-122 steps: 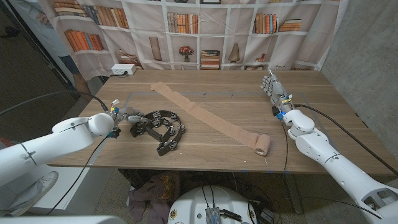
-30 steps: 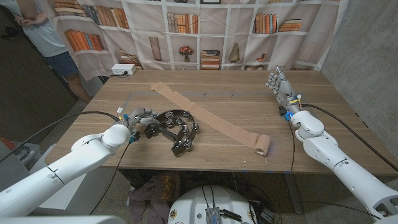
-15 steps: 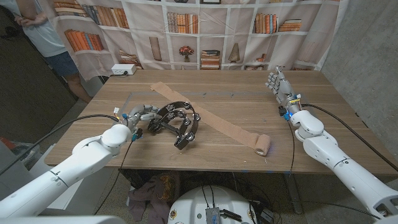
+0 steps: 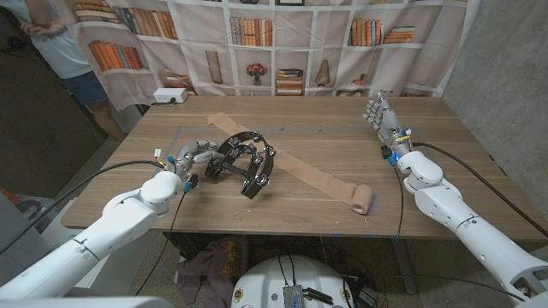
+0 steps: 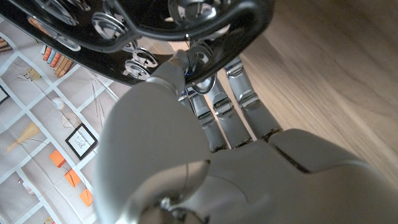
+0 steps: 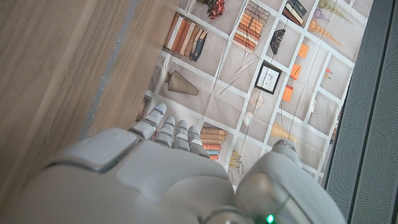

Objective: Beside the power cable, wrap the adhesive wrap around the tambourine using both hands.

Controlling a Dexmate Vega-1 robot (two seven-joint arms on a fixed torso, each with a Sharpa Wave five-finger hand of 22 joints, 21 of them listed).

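the left hand grasps the black half-moon tambourine with silver jingles by its frame, tipped up on edge near the middle of the wooden tabletop, toward its left edge. in the left wrist view the fingers reach up under the tambourine's black rim with the thumb closing over it, so the hold looks firm. the long tan strip of adhesive wrap lies unrolled slantwise across the tabletop from the far left side to the near right, ending in its small roll close to the near edge; the tambourine stands against or just over the strip's middle part. the right hand stands upright near the right edge, released, fingers apart and holding nothing, well apart from the roll. no power cable can be made out for certain; a white power strip sits on the tabletop at the far left corner.

judging by this, the step in hand is bringing the tambourine onto the strip. the next move calls for the right hand to come down to the roll and carry it over the frame while the left steadies it.
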